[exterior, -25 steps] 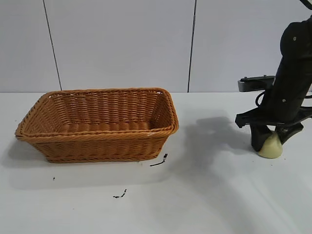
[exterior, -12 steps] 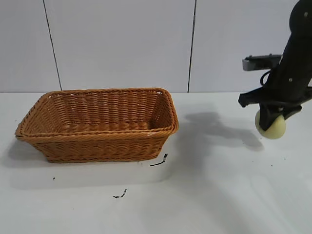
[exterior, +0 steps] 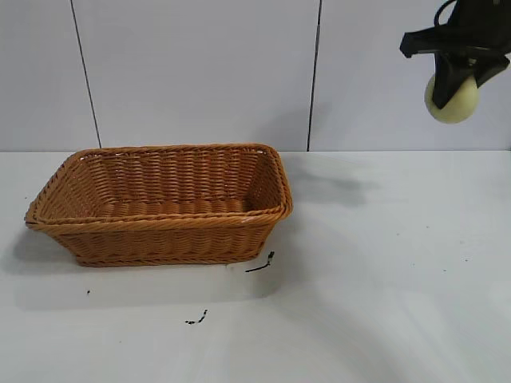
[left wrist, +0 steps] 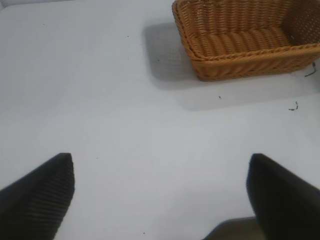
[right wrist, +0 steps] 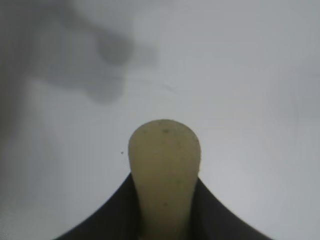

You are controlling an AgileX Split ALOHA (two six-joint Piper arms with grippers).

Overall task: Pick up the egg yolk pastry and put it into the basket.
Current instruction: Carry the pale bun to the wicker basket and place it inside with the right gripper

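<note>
My right gripper (exterior: pixel 455 76) is shut on the egg yolk pastry (exterior: pixel 452 100), a small pale yellow-green lump, and holds it high above the table at the far right. In the right wrist view the pastry (right wrist: pixel 164 172) is squeezed between the two black fingers (right wrist: pixel 117 210). The orange-brown wicker basket (exterior: pixel 160 219) stands on the table at the left, well apart from the pastry, and holds nothing. It also shows in the left wrist view (left wrist: pixel 240 60). My left gripper (left wrist: pixel 160 172) is open and empty above bare table, away from the basket.
The white table (exterior: pixel 375 303) carries small black scraps (exterior: pixel 261 264) by the basket's front right corner and another (exterior: pixel 197 318) nearer the front. A grey panelled wall stands behind.
My right gripper has lifted the pastry off the table at the right, straight up to near the top of the view. The basket has not moved.
</note>
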